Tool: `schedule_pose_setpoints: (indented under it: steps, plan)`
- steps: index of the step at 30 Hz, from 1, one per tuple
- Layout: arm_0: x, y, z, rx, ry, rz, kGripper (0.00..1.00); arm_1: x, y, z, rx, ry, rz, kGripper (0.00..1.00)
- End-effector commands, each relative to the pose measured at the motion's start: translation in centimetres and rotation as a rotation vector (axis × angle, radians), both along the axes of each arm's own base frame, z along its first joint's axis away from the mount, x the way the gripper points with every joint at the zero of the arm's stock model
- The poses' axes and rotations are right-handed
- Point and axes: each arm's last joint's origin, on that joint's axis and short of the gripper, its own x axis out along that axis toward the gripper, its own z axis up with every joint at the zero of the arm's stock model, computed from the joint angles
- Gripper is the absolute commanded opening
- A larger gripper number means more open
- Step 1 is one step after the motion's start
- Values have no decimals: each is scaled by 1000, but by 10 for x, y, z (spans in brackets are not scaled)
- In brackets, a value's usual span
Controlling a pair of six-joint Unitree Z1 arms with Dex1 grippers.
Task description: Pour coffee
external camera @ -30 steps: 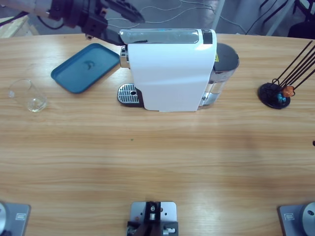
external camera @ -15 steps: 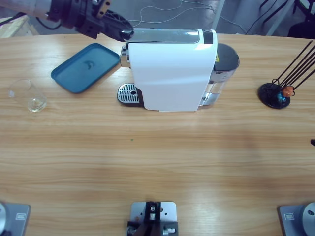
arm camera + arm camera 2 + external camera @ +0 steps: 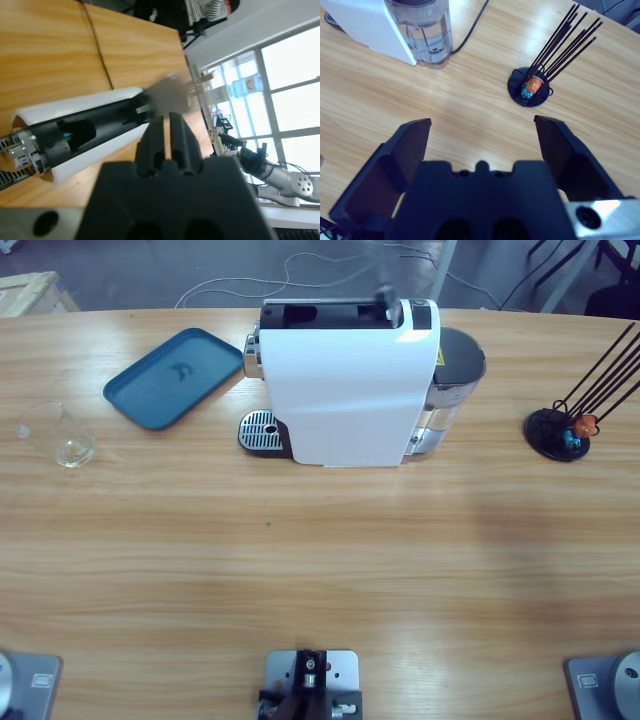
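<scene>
Coffee machine (image 3: 350, 390) lid up — right gripper (image 3: 482, 131) agape

Overhead plus two wrists, shared coffee machine (image 3: 350, 390)

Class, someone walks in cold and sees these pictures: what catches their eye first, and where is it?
The white coffee machine dominates the table's far middle, its top compartment open. A blue tray lies to its left, with a clear glass beyond. A black capsule stand sits at far right.
</scene>
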Motion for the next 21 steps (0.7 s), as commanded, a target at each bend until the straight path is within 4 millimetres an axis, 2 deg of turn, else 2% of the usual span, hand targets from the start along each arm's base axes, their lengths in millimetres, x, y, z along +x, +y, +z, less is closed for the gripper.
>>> schedule_pose_setpoints:
  steps: [1,3,6,8,12,13,14,17,21]
  plan:
    - [-63,5,-7,534,-558,-163,771,34,28,-19,-24,63,-37,885]
    - [-83,16,-24,711,-679,-209,947,48,33,-29,-6,95,-114,885]
    - [-106,45,-63,888,-699,-257,987,58,21,-54,72,106,-317,881]
    - [-123,73,-78,891,-646,-215,990,66,16,-69,103,96,-412,877]
    - [-152,118,-86,791,-570,-116,991,87,12,-95,107,84,-508,791]
    - [-156,125,-87,779,-566,-105,991,90,13,-102,112,77,-511,724]
    - [-160,131,-90,773,-562,-98,991,91,14,-108,115,72,-510,665]
    - [-166,141,-96,769,-553,-92,991,93,8,-127,121,65,-546,660]
    - [-169,145,-95,758,-560,-85,991,96,-1,-146,135,64,-593,660]
